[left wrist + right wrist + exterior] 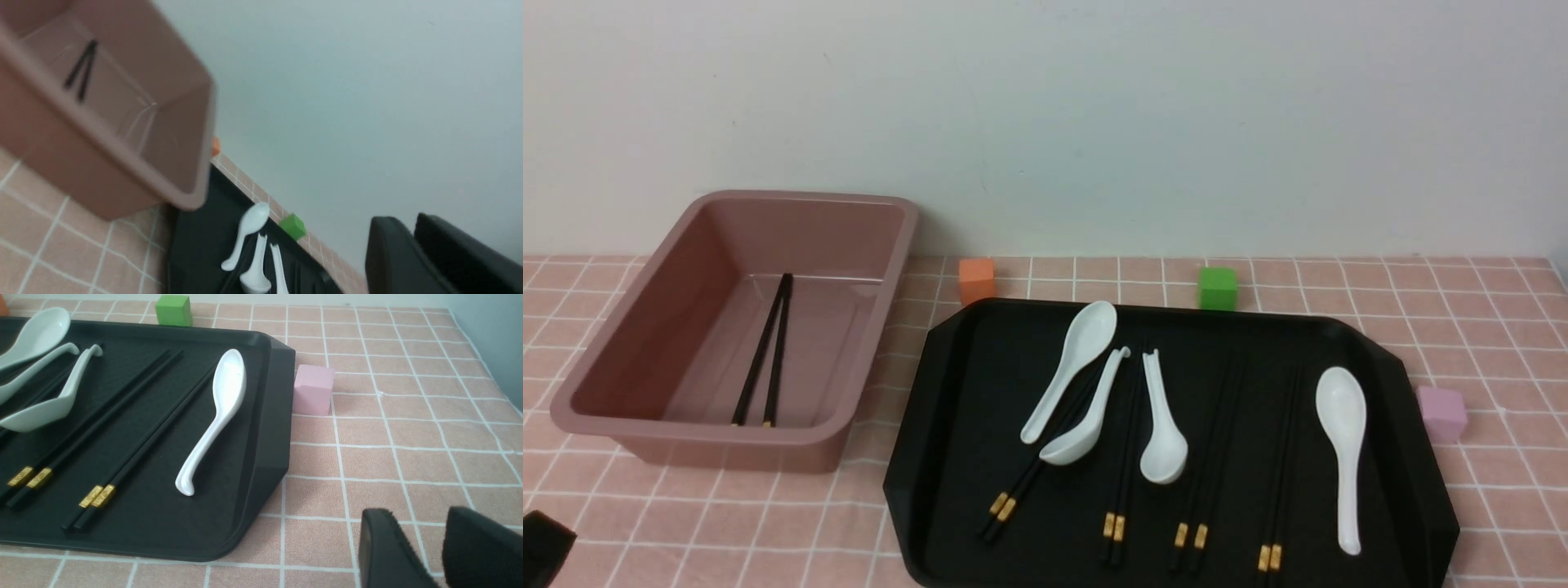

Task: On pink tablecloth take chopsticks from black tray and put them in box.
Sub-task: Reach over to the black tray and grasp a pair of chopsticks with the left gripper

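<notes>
Left gripper (406, 218) and right gripper (421, 511) lie nearest the robot. The left has its two black fingers drawn close together, with only a slit between them, the right has its two part open, with a clear gap, and nothing is gripped. In the front view the left gripper shows as a black edge at the near left corner, nearer than the mauve box (727, 453). The right gripper hangs over bare pink tablecloth (408, 457) outside the near right cut-off corner of the black tray (947, 457).

Count: one tray, one box, ten chopsticks (1114, 527) in five pairs, four white spoons (1343, 416), three cubes.

Four pairs lie in the tray. Their gold-banded thick ends face the robot by the near rim and their tips point toward the wall. Their long axes run near to far.
- **Rightmost pair** (143, 448): the pair closest to the right gripper, yet apart from it, with one spoon and the tray rim between.
- **Slanted pair** (1005, 506): farthest left, it leans rightward as it recedes and passes beneath a spoon's bowl.

The fifth pair (776, 359) lies on the box floor, ahead of the left gripper and well apart from it. Its gold ends are near and spread, and its tips meet at the far end in a narrow V.

A pink cube (1441, 412) sits just beside the tray's right rim. Behind the tray stand an orange cube (977, 280) and a green cube (1218, 287). A pale wall (1094, 122) closes the scene.
</notes>
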Available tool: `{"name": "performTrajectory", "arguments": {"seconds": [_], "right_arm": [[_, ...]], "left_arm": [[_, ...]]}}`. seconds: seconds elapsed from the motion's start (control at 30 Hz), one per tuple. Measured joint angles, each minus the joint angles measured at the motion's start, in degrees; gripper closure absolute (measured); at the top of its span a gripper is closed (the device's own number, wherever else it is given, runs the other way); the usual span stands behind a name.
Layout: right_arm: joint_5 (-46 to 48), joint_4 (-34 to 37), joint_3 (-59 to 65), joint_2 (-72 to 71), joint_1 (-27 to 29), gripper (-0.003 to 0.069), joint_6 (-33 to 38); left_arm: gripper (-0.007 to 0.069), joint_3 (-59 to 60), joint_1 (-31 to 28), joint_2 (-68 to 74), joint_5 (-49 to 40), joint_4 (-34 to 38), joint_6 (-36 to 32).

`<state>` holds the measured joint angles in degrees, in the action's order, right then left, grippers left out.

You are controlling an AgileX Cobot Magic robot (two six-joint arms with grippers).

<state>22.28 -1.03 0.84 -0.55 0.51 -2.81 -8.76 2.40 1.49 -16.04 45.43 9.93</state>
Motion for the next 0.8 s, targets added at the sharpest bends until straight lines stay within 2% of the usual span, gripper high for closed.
{"name": "performTrajectory", "arguments": {"seconds": [0.1, 0.13, 0.17, 0.2, 0.23, 0.33, 0.47, 0.67, 0.7, 0.8], "right_arm": [[0.00, 0.00, 0.00, 0.00, 0.00, 0.0419, 0.00], [0.00, 0.00, 0.00, 0.00, 0.00, 0.0419, 0.00], [0.00, 0.00, 0.00, 0.00, 0.00, 0.0419, 0.00], [0.00, 0.00, 0.00, 0.00, 0.00, 0.0419, 0.00], [0.00, 0.00, 0.00, 0.00, 0.00, 0.0419, 0.00], [0.00, -0.06, 0.00, 0.00, 0.00, 0.0419, 0.00], [0.00, -0.06, 0.00, 0.00, 0.00, 0.0419, 0.00], [0.00, -0.06, 0.00, 0.00, 0.00, 0.0419, 0.00], [0.00, -0.06, 0.00, 0.00, 0.00, 0.0419, 0.00], [0.00, -0.06, 0.00, 0.00, 0.00, 0.0419, 0.00]], "left_arm": [[0.0630, -7.43, 0.00, 7.59, -7.34, -3.79, -2.29], [0.0637, -8.53, 0.00, 8.98, -8.56, -4.45, -2.77], [0.0637, -13.02, 0.00, 14.18, -13.77, -7.33, -3.76], [0.0637, -13.02, 0.00, 14.97, -13.77, -7.33, -3.90], [0.0637, -17.40, 0.00, 21.30, -19.24, -10.48, -4.98], [0.0637, -24.63, 0.00, 33.25, -27.12, -16.33, -7.90], [0.0637, -31.95, 0.00, 47.15, -29.34, -22.08, -9.09], [0.0637, -41.28, 2.63, 63.05, -32.89, -22.85, -9.46], [0.0637, -43.17, 6.25, 66.33, -33.20, -23.82, -9.50], [0.0637, -45.22, 12.36, 69.47, -31.77, -26.07, -8.50]]}}
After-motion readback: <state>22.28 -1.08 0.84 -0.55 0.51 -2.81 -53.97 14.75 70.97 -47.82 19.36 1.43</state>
